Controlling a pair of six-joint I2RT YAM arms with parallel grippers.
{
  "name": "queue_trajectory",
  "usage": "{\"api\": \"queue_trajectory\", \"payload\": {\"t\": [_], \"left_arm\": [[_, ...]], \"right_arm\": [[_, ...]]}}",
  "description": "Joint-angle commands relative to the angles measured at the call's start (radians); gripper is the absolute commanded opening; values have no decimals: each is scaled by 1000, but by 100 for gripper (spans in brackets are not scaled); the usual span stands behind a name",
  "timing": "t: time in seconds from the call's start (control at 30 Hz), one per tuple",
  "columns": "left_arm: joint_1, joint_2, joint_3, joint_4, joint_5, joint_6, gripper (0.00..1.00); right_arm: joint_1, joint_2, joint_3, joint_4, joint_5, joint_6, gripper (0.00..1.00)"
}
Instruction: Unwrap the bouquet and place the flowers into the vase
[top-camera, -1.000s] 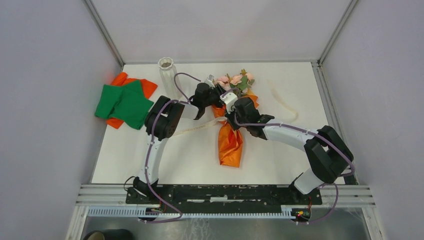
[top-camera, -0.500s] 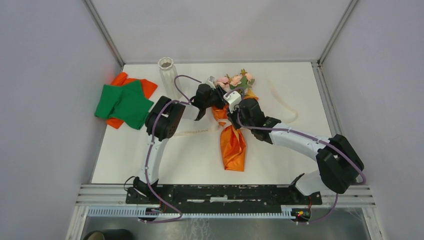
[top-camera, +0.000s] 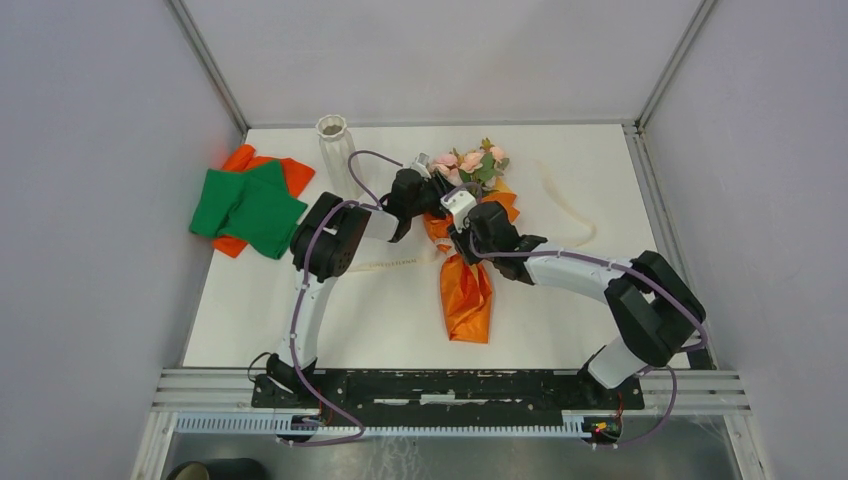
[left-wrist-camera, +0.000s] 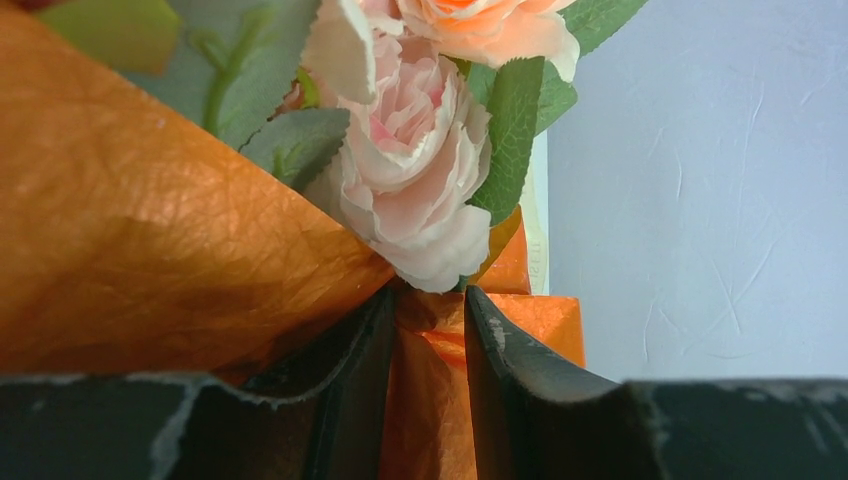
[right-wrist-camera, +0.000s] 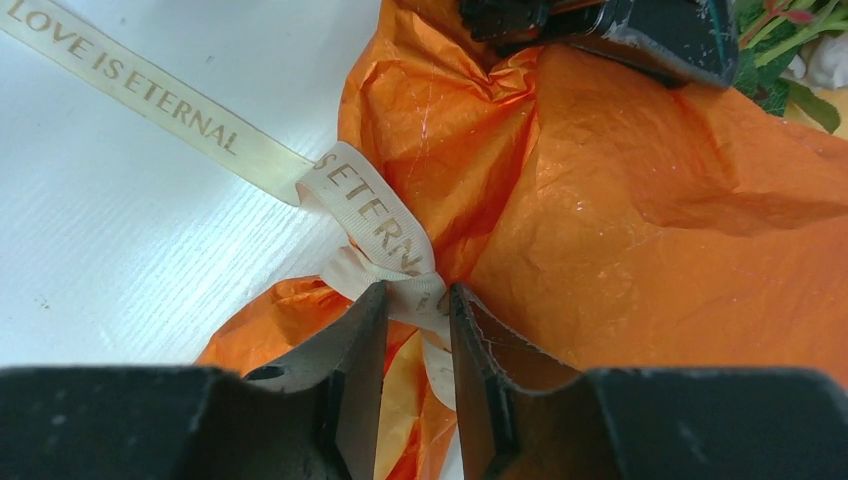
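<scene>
**Supervisor:** Which step are you on?

**Operator:** The tie, I judge. The bouquet (top-camera: 467, 290) lies mid-desk (top-camera: 560, 330), flowers (top-camera: 470, 160) toward the far edge, the twisted tail of orange paper (right-wrist-camera: 620, 220) toward the near edge; the cream ribbon (right-wrist-camera: 150, 95), printed "LOVE IS ETERNAL", goes round the neck; its knot (right-wrist-camera: 395, 265) is not yet undone.

**Supervisor:** What do the tools have?

**Operator:** My left gripper (left-wrist-camera: 430, 295) is closed to a narrow gap on a fold of the orange paper just under a pink rose (left-wrist-camera: 420, 190), so it pins the bouquet by the neck; my right gripper (right-wrist-camera: 415, 290) has its jaws a little apart on either side of the knot, the ribbon filling the gap; whether it pinches or merely straddles, I cannot tell.

**Supervisor:** And the vase?

**Operator:** The vase (top-camera: 333, 145) stands upright near the far edge, toward the far-left corner, apart from the bouquet, no flower in it; a green cloth (top-camera: 245, 205) lies over an orange cloth (top-camera: 240, 160) at the left edge, out of my way.

**Supervisor:** Next move?

**Operator:** I think it calls for a firm pinch on the loose run of ribbon, then a pull away from the neck while the left gripper anchors the wrap; tugging the knot itself would likely tighten it; the paper looks thin and crinkled, so I would pull low and slow lest it tear or drag the stems.
</scene>
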Motion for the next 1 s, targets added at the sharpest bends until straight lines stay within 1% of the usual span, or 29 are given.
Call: {"api": "queue_trajectory", "payload": {"t": [0.0, 0.13, 0.17, 0.2, 0.23, 0.3, 0.53, 0.63, 0.8, 0.97], "left_arm": [[-1, 16, -49, -123, -21, 24, 40], [-1, 17, -49, -120, -16, 21, 40], [-2, 16, -49, -119, -16, 21, 40], [-1, 15, -50, -119, -16, 22, 40], [1, 15, -50, -120, -16, 24, 40], [1, 17, -49, -120, -17, 24, 40], [1, 34, -35, -131, -14, 23, 40], [5, 49, -20, -136, -13, 21, 40], [17, 49, -9, -191, -44, 65, 40], [25, 57, -9, -187, -43, 63, 40]], "right_arm": [[3, 20, 3, 39, 15, -2, 34], [3, 40, 9, 39, 25, -2, 34], [3, 44, 11, 39, 25, -3, 33], [4, 47, 12, 39, 25, -2, 27], [4, 49, 14, 38, 26, -2, 16], [4, 45, 15, 37, 30, -3, 0], [4, -28, 26, 7, 18, -2, 0], [6, -93, 26, -6, 6, -3, 0], [7, -194, 19, -38, 14, -3, 0], [7, -261, 12, -52, 24, -4, 0]]}}
